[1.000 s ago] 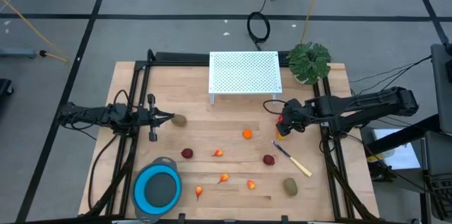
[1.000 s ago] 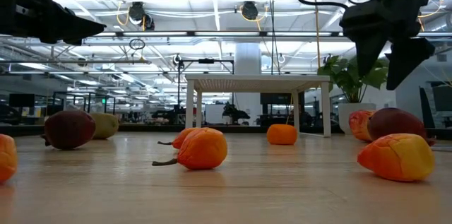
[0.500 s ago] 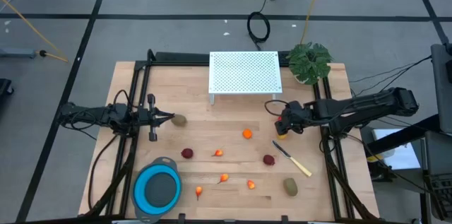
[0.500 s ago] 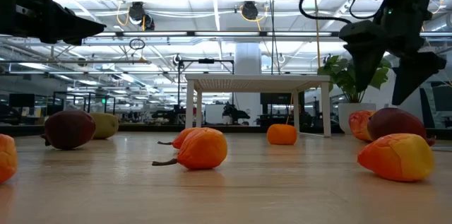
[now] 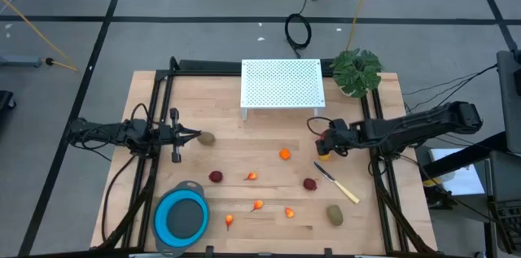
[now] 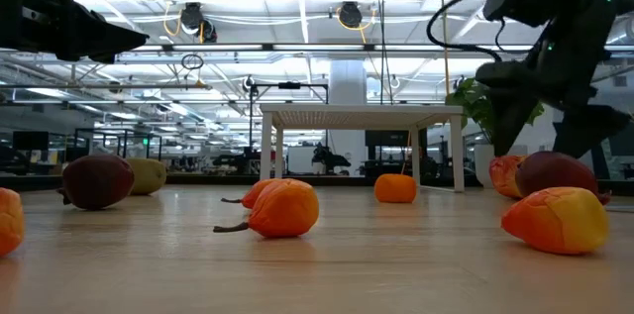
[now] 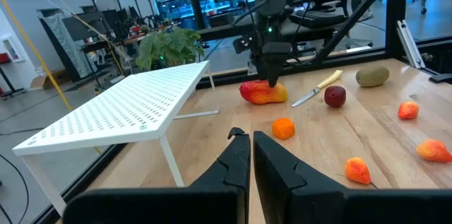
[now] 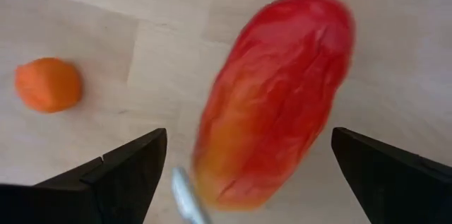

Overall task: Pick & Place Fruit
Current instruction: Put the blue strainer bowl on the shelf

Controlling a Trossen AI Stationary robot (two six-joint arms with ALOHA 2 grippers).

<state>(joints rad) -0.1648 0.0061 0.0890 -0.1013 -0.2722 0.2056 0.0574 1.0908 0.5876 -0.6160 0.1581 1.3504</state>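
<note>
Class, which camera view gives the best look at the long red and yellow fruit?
The right wrist view: the red and yellow fruit fills the picture between the open right gripper's fingers. The left wrist view shows it whole but farther off, under that gripper. The high view shows only a yellow edge and a bit of red; the low view shows part beside the gripper.

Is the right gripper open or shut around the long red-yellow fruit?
Open. In the right wrist view the right gripper has its fingers spread wide on both sides of the red-yellow fruit, not yet closed on it.
</note>
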